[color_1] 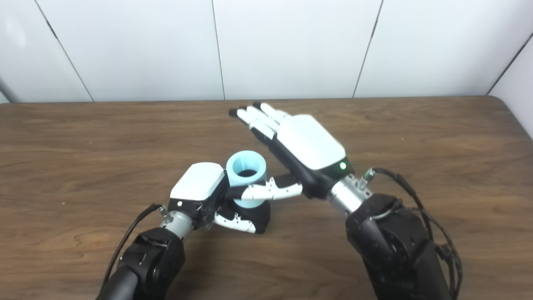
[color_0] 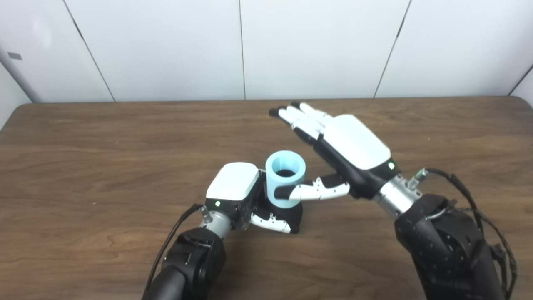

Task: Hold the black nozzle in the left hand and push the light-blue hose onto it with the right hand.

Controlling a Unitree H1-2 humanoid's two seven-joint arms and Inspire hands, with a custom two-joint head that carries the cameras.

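a short light-blue plastic hose piece (color_0: 285, 178), a stubby cylinder with its round opening facing up, stood near the middle of the brown wood-grain tabletop (color_0: 83, 166). it sat upright on top of a black nozzle base (color_0: 296, 216), which showed only as a dark block just under the hose and resting on the tabletop. the left hand (color_0: 243, 196), white-backed with black-tipped white fingers, was just beside the hose on its left, fingers curled down around the black base and clamped on it. the right hand (color_0: 333, 143) hovered just to the right of the hose, its fingers stretched out straight and apart, reaching past the hose toward the far wall. only its thumb (color_0: 316, 190) lay across the front of the hose, not touching the blue wall; it gripped nothing.
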